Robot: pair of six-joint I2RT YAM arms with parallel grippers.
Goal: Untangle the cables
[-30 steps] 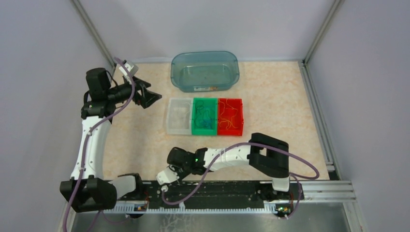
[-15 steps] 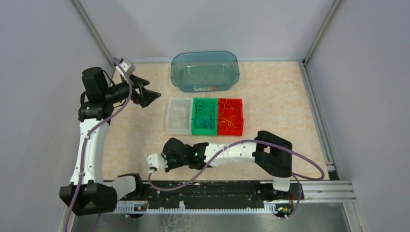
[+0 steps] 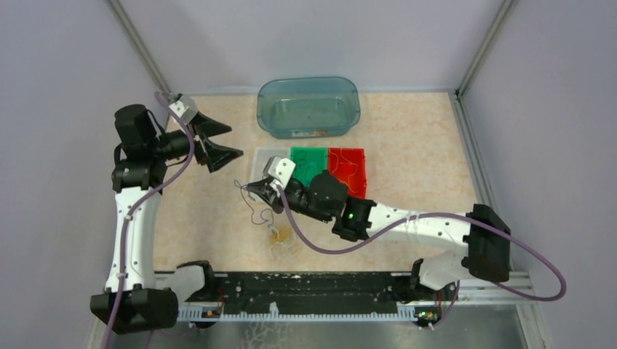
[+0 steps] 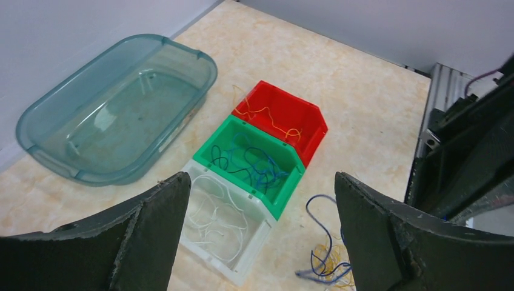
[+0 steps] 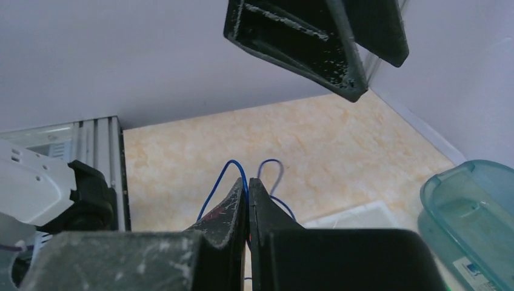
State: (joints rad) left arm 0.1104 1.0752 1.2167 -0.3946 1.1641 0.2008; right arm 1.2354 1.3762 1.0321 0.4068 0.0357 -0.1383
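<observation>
Observed right gripper (image 5: 247,185) pinched tight on thin blue flexible wire (image 5: 225,176), tail trailing to yellow-orange-and-blue wire tangle (image 3: 280,236) by near edge of beige marbled table (image 3: 407,145). Noted left gripper (image 3: 234,142) spread wide, empty. Advise raising slowly — halting if tangle lifts.

Thin blue cable (image 5: 234,162) dangles looped (pinched aloft) over a small yellow-orange tangle (image 3: 280,236).

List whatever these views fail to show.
Loose cable pile: left wrist view, cut by the bottom edge and the left gripper.
White bin: top view, largely covered by the right arm.
Blue cable: right wrist view, lower run hidden behind the shut right gripper.
Tub label: top view, too small to read.
</observation>
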